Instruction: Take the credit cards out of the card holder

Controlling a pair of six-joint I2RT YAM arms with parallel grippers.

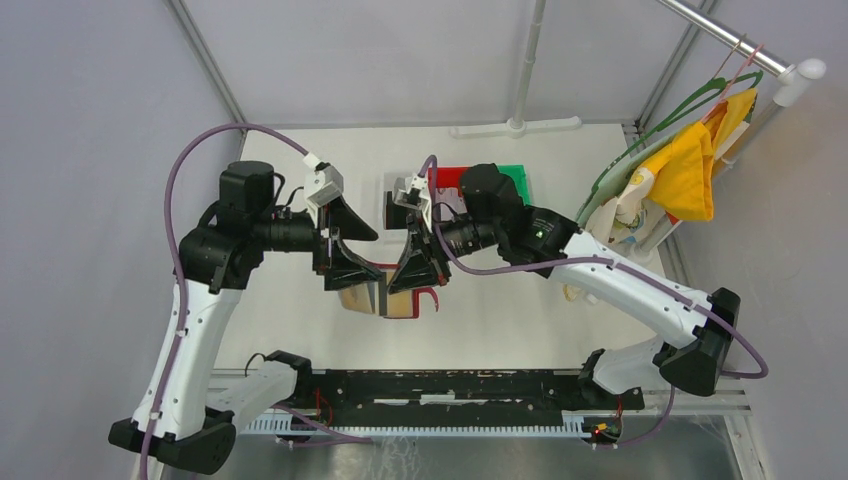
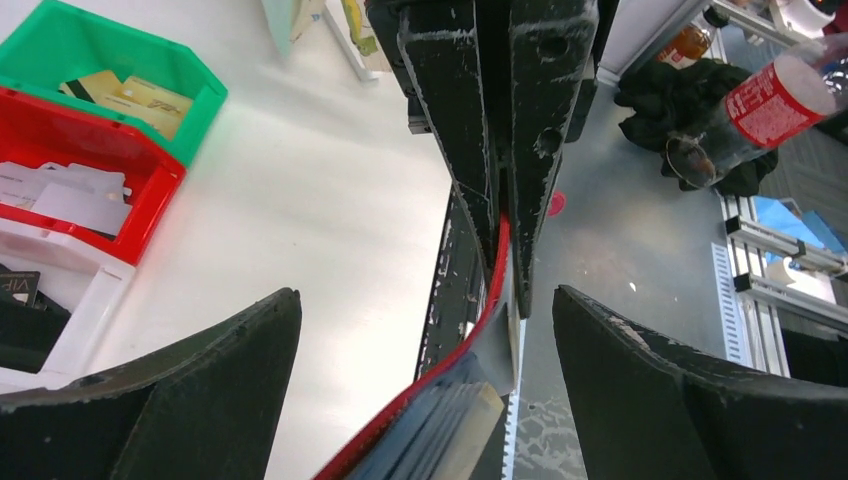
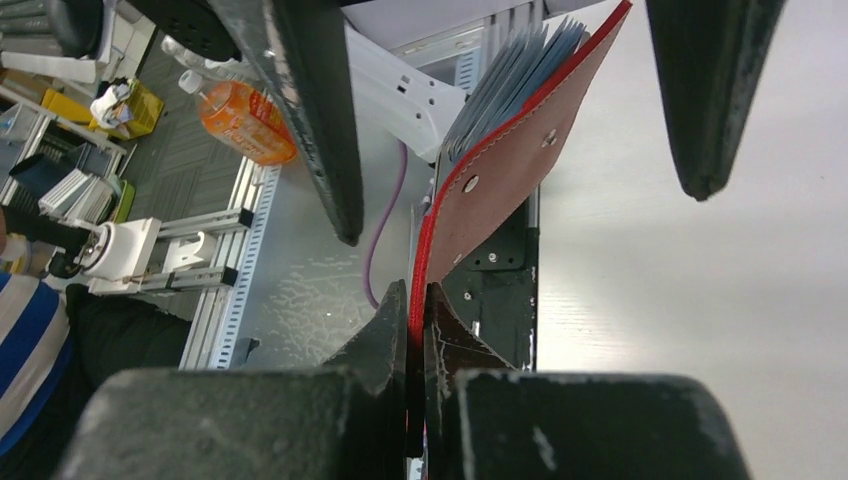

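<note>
Right end effector (image 3: pixel 418 300) pinches card holder (image 3: pixel 500 170); left end effector (image 2: pixel 425 300) wide open.

clear: table (image 2: pixel 330 200) between card holder (image 3: pixel 500 170) and red bin (image 2: pixel 150 205); green bin (image 2: pixel 205 100) beside | blocked: right gripper (image 3: pixel 418 310) at its edge

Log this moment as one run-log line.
left gripper: open, straddling credit cards, no contact | right gripper: shut on card holder edge | credit cards: stacked inside card holder
</note>
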